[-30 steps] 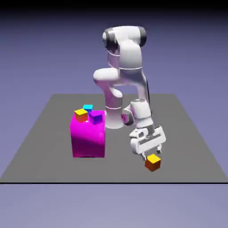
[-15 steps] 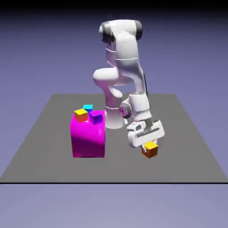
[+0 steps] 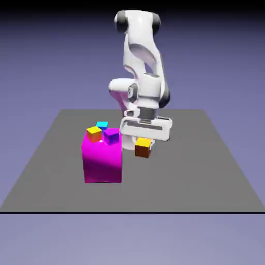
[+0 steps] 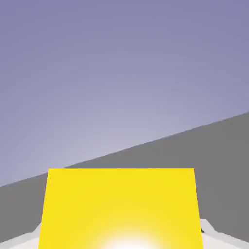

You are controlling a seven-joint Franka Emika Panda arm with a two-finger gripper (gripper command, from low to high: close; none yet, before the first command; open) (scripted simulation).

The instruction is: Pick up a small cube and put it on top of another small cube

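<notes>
My gripper (image 3: 143, 144) is clamped on the small cube (image 3: 143, 148), and I carry it clear of the table (image 3: 207, 171), hanging in the air just off the magenta block's (image 3: 102, 159) upper corner, at about its two o'clock in the exterior view. In the hand view the cube's yellow face (image 4: 120, 206) fills the lower middle of the picture, with slivers of my pale fingers (image 4: 214, 233) showing at either bottom corner; beyond it I see only grey table and the backdrop, no target yet.

So the pick is done: the cube is gripped and lifted. What is left is the carry and the placing.

From large to small, then. The table lies under everything. The magenta block stands on it, at about eight o'clock from my cube. On its top sit three little cubes close together: a second yellow-topped cube (image 3: 93, 134) toward the exterior view's left, a purple-blue cube (image 3: 111, 135) nearest me, and a cyan cube (image 3: 102, 124) behind them.

I judge any one of these could serve as the base. My cube hangs about level with them, so I would need to rise a little, move across toward nine o'clock, settle it squarely on one top, and let go.
</notes>
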